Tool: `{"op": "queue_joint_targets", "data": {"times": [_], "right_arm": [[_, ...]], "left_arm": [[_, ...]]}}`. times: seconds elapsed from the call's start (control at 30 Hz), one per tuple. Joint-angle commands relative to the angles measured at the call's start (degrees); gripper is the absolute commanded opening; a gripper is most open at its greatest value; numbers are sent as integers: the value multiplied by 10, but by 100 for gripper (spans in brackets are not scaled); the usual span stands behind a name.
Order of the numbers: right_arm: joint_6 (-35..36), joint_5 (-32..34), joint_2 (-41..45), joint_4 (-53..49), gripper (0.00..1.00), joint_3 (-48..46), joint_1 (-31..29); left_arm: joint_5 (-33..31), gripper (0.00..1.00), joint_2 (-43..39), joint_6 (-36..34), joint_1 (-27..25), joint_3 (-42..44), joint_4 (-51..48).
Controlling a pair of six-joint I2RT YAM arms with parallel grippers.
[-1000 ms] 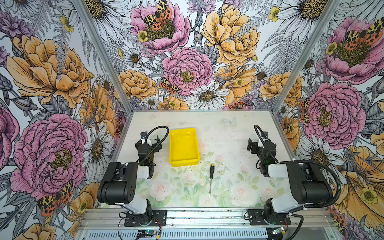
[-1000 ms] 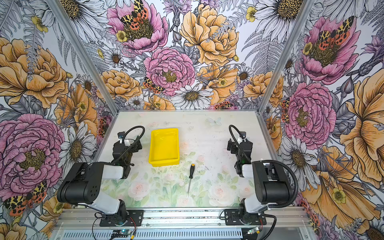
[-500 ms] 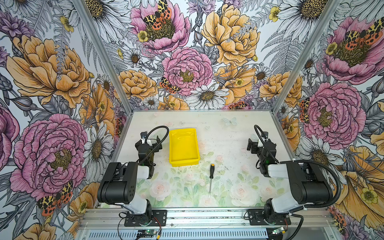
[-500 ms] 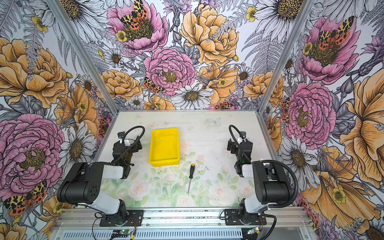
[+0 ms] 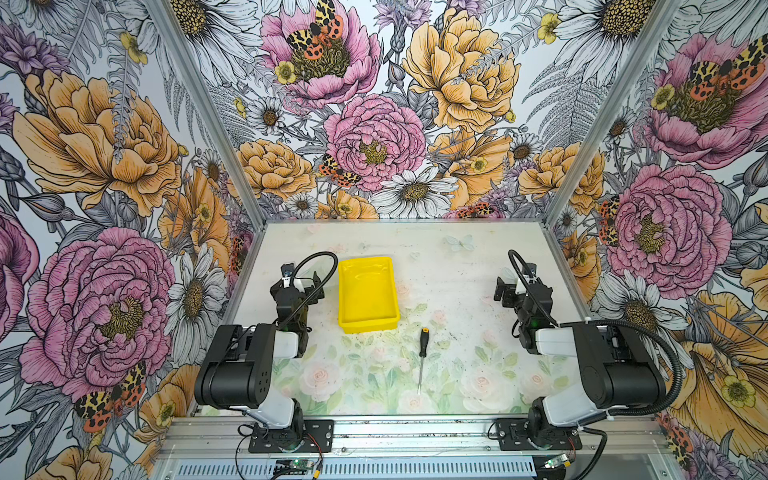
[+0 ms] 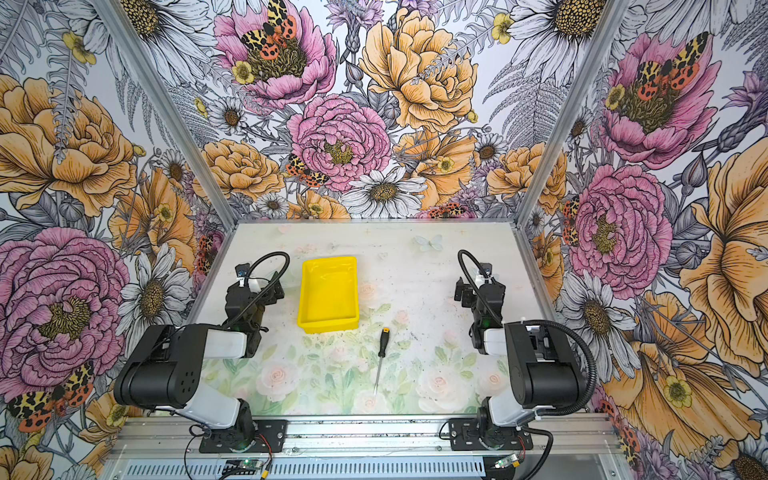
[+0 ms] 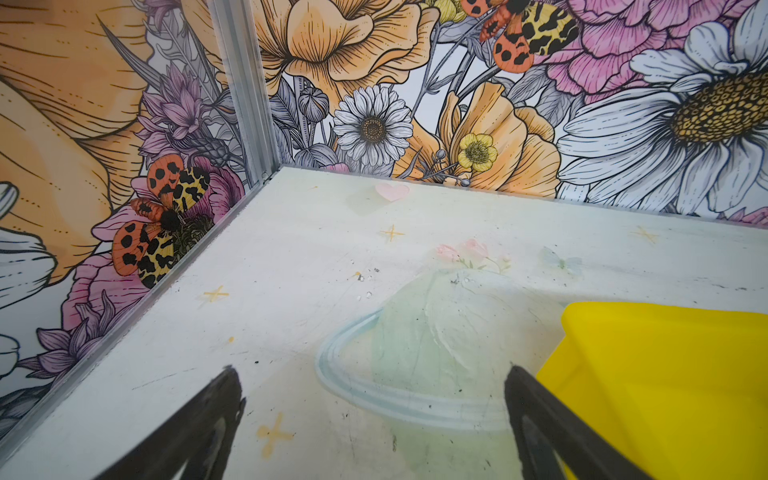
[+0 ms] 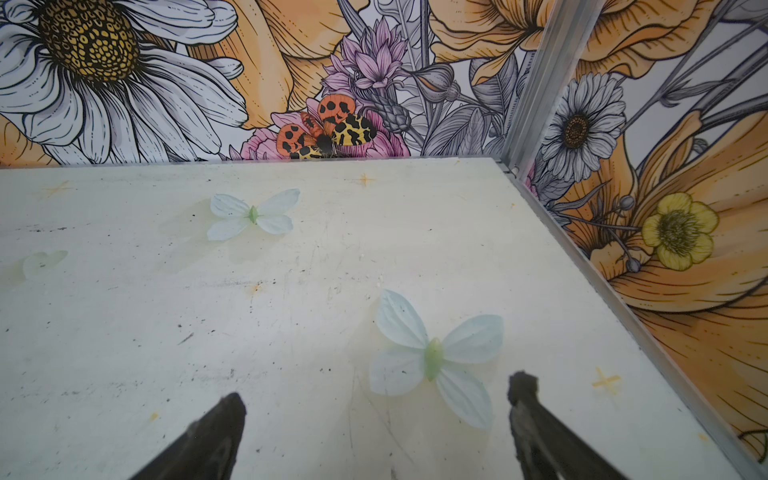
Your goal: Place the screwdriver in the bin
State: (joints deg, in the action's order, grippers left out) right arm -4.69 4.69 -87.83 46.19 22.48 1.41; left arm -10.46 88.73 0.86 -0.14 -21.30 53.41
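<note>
We see the screwdriver (image 5: 422,357) flat on the table (image 5: 457,257), handle toward the bin (image 5: 368,294), just beside its near right corner and not touching it. The left gripper (image 7: 372,399) and right gripper (image 8: 376,409) are both spread, pinching nothing, parked at the sides. We judge the right gripper freer to reach it; the bin is empty.

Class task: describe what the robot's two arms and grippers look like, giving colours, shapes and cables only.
Both arms have chunky black joint housings joined by white links, on black base plates. A black ribbed cable loops over each wrist. The left gripper and right gripper have thin, dark, tapering fingers.
</note>
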Motion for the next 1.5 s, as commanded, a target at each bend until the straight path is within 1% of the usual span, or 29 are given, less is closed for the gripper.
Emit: {"op": "queue_joint_targets", "data": {"times": [0.0,0.07,0.2,0.33,0.37,0.43,0.53,0.57,0.63,0.67,0.73,0.8,0.9,0.97,1.03,1.13,1.3,1.4,1.47], "right_arm": [[2,6,1,25,100,2,-3],[5,6,6,14,99,7,-4],[6,25,41,-64,99,34,-13],[-6,50,89,-137,99,44,-22],[-11,55,101,-155,99,46,-25],[-25,73,132,-195,100,50,-37],[-55,80,174,-236,99,53,-52],[-60,85,190,-269,100,63,-61],[-98,113,212,-357,100,100,-74],[-119,124,218,-420,99,124,-79],[-153,142,224,-514,100,167,-87],[-177,136,229,-586,99,196,-97],[-209,97,239,-654,99,223,-111],[-246,81,247,-676,99,226,-125],[-284,68,251,-692,99,223,-143],[-335,46,231,-726,98,223,-185],[-371,24,177,-738,100,237,-271],[-375,17,142,-739,99,255,-317],[-375,16,119,-739,99,265,-335]], "left_arm": [[2,99,1,-5,0,0,12],[3,99,1,-5,0,2,13],[-8,99,-15,-3,-2,18,31],[-10,99,-60,0,0,22,-4],[-11,99,-75,3,1,20,-22],[-36,99,-110,17,2,9,-85],[-36,99,-157,36,6,-6,-172],[-33,99,-173,45,7,-9,-198],[-27,99,-203,68,9,-17,-259],[-22,99,-216,83,10,-29,-306],[20,99,-239,83,8,-42,-355],[29,99,-266,76,-9,-46,-380],[43,99,-302,92,-22,-53,-406],[55,99,-318,105,-28,-68,-444],[83,99,-332,107,-32,-81,-480],[114,99,-350,100,-49,-84,-518],[116,99,-372,85,-93,-88,-564],[120,99,-382,89,-117,-95,-583],[130,99,-390,91,-134,-98,-590]]}}
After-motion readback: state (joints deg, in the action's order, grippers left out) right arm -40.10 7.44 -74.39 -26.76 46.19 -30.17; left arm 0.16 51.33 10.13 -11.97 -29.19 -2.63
